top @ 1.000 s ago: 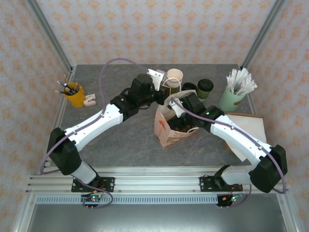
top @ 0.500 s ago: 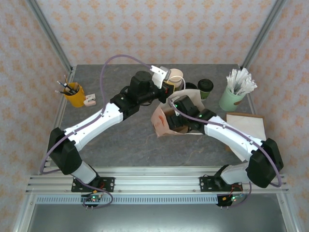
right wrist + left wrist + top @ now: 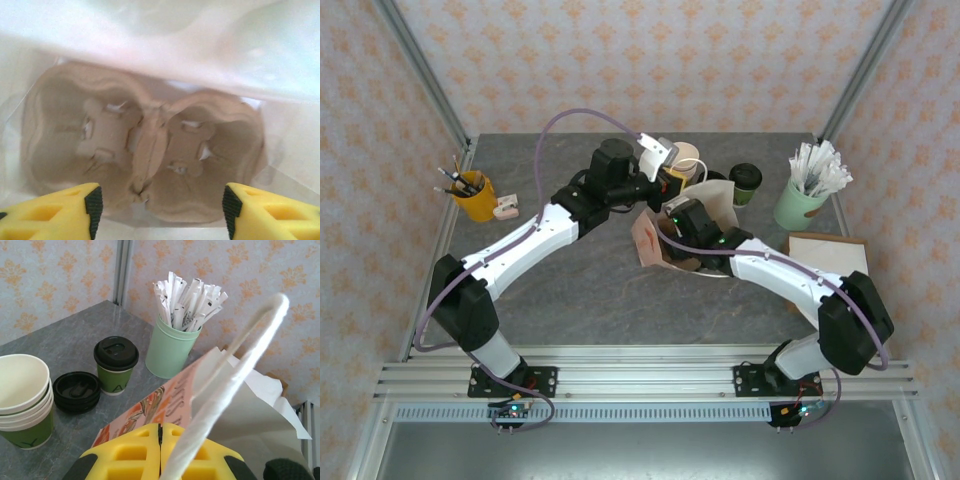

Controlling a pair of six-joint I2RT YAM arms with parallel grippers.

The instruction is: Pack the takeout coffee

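Right wrist: right claw point(image 3: 160, 210) is gaping empty over the bagged carrier point(image 3: 150, 145); left claw point(image 3: 160, 440) is pinching the handle point(image 3: 240, 355); fetching the takeout coffee point(image 3: 116, 362) probably comes next.

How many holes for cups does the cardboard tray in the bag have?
2. In the tray, the left hole and the right hole sit side by side at the bottom of the bag. Its walls may hide more.

One lidded coffee cup point(image 3: 116, 365), one stack of open cups point(image 3: 24, 396), one pile of black lids point(image 3: 76, 391), one mint cup point(image 3: 171, 350) of sticks, one yellow cup point(image 3: 475, 197) of pens, one paper bag point(image 3: 150, 412), one cup tray point(image 3: 145, 150), two robot arms point(image 3: 520, 250) point(image 3: 790, 280).
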